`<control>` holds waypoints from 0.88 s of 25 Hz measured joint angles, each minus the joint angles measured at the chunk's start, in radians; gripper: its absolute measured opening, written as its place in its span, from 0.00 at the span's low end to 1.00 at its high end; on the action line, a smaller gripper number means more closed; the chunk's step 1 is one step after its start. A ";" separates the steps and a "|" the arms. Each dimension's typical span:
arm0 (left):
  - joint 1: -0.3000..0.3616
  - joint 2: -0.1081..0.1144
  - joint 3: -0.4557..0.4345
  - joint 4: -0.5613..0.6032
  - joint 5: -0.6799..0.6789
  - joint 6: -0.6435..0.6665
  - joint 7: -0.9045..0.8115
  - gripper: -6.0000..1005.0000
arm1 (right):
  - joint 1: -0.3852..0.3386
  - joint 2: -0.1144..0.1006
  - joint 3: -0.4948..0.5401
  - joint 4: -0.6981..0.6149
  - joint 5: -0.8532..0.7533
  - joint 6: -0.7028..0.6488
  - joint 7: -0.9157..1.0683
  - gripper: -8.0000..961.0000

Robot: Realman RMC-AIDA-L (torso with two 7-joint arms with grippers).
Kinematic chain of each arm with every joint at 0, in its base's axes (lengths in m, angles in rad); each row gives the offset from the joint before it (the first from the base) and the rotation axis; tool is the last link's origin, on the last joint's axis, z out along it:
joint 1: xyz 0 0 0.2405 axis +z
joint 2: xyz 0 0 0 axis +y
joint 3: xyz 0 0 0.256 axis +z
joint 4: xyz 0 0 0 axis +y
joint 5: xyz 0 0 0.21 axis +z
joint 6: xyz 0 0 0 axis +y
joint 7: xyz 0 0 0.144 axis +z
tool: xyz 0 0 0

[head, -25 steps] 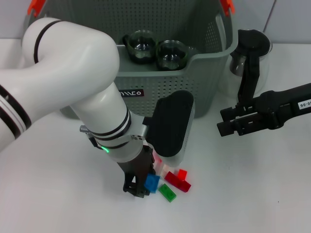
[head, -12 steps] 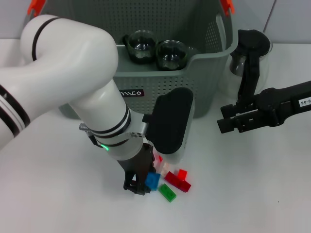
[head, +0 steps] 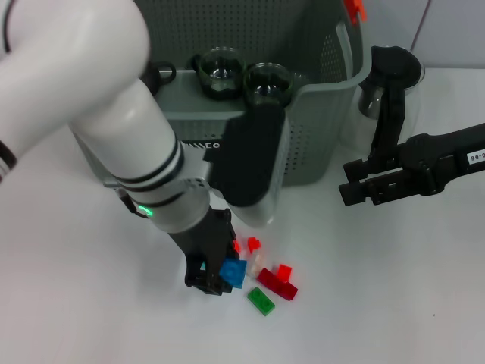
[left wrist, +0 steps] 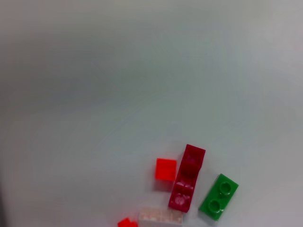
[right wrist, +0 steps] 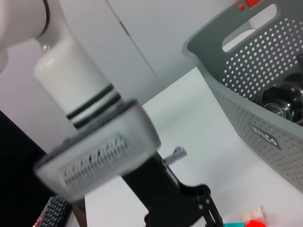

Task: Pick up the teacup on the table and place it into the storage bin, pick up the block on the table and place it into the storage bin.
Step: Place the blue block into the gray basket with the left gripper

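My left tool (head: 216, 277) has lifted, clamped on the blue block (head: 233, 272), bottom centre. The wrist view shows only studded bricks on the tabletop (left wrist: 118, 85). The perforated storage bin (head: 318, 144) sits top centre. My right tool (head: 350, 191), open and empty, hovers at right.

storage bin (head: 318, 98) top cut off, label half hidden

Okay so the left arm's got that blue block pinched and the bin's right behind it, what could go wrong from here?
1. The left pincer holds the blue block by what looks like one edge; it might slip during the lift.
2. The storage bin has a high front wall, so a low carry could knock the block against it.
3. Glass teacups already sit inside; a dropped block may strike them.
The right pincer is off to the side, beside the bin.
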 joint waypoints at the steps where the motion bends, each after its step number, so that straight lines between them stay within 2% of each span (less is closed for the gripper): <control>1: 0.004 0.000 -0.023 0.016 -0.001 0.020 0.002 0.42 | 0.000 0.000 0.000 0.000 0.000 0.000 0.000 0.73; 6: 0.017 0.001 -0.157 0.089 -0.033 0.130 0.033 0.43 | 0.002 0.001 -0.005 0.000 0.000 -0.006 -0.006 0.73; 8: 0.018 0.002 -0.235 0.120 -0.063 0.184 0.051 0.43 | 0.002 0.001 -0.007 0.000 0.000 -0.018 -0.012 0.73; 9: 0.017 0.003 -0.314 0.143 -0.094 0.230 0.069 0.43 | 0.002 0.002 -0.008 0.000 0.000 -0.022 -0.014 0.73; 10: 0.017 0.003 -0.314 0.143 -0.094 0.230 0.069 0.44 | 0.002 0.002 -0.008 0.000 0.000 -0.029 -0.019 0.73; 14: -0.003 0.012 -0.541 0.178 -0.182 0.316 0.103 0.44 | 0.001 0.006 -0.011 0.001 -0.002 -0.049 -0.038 0.73; 18: -0.015 0.033 -0.671 0.185 -0.271 0.327 0.100 0.45 | -0.003 0.009 -0.012 0.002 -0.004 -0.065 -0.057 0.73; 22: -0.034 0.040 -0.733 0.185 -0.308 0.265 0.068 0.45 | -0.008 0.011 -0.013 0.003 -0.005 -0.081 -0.083 0.73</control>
